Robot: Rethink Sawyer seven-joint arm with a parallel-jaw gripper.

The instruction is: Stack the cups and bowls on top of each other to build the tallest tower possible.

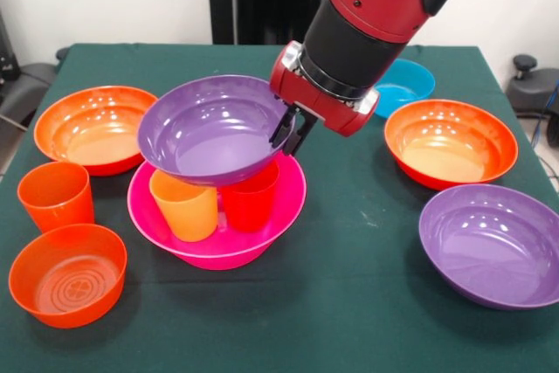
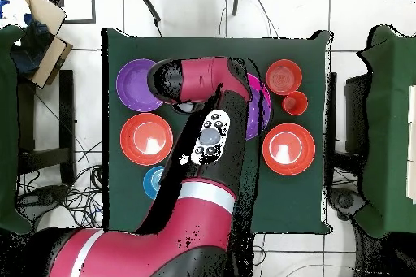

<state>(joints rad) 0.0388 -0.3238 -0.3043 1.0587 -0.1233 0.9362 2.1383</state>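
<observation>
No text, label, brand, number or sign can be read anywhere in either view.

gripper clamping purple bowl rim, over two cups in pink bowl

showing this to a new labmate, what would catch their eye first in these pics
The red and black arm's end effector grips the rim of a purple bowl, tilted on two cups, one orange and one red, that stand upright inside the big pink bowl mid-table. Around it on the green table lie loose bowls: a second purple one at the front view's right and a wide orange one at its left.
</observation>
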